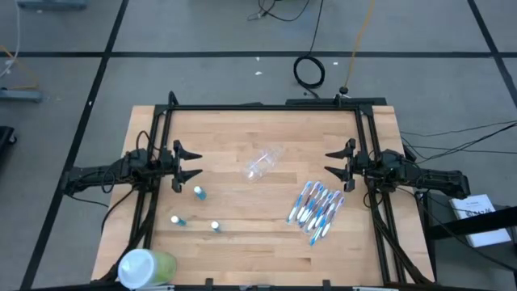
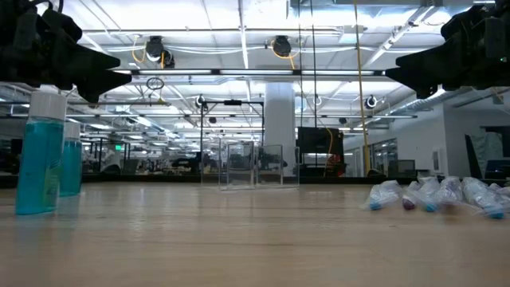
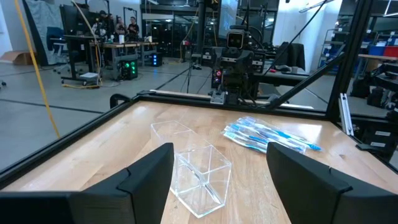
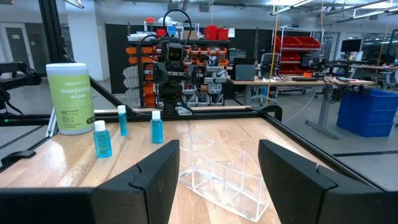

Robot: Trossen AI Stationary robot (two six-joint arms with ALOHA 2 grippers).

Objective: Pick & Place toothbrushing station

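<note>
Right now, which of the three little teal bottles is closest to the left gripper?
The bottle just in front of the open left gripper; the other two stand farther off, toward the green wipes canister.

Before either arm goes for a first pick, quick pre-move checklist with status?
1. Left gripper open, nothing held: ok.
2. Right gripper open, nothing held: ok.
3. Clear container between the arms, standing upright: ok for loading.
4. Toothbrushes bunched in one pile near the right arm, none held: ok.
5. Three small teal bottles standing apart near the left arm: ok.
6. Green wipes canister at the table corner, off the pick paths: ok.
</note>
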